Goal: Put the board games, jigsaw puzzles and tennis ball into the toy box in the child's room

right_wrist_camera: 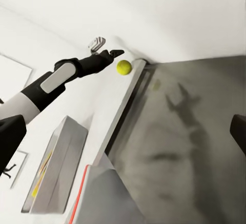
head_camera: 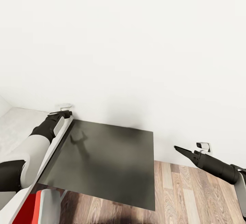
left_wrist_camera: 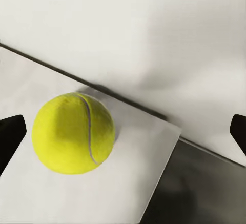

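From the head camera I see my left gripper (head_camera: 66, 113) at the white wall (head_camera: 123, 39), beside the dark lower section (head_camera: 109, 162) of the table. On my left wrist camera, the fingers (left_wrist_camera: 11, 134) are spread wide around the yellow-green tennis ball (left_wrist_camera: 73, 133), which rests on the pale tabletop (left_wrist_camera: 102, 193) near its corner. My right wrist camera shows that gripper also spread, empty, above the dark section.

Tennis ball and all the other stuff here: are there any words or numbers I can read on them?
None can be read.
Tennis ball: a pale seam, no lettering showing.
Flat box on the pale table top: yellow and red marks on its side, too blurred to read.
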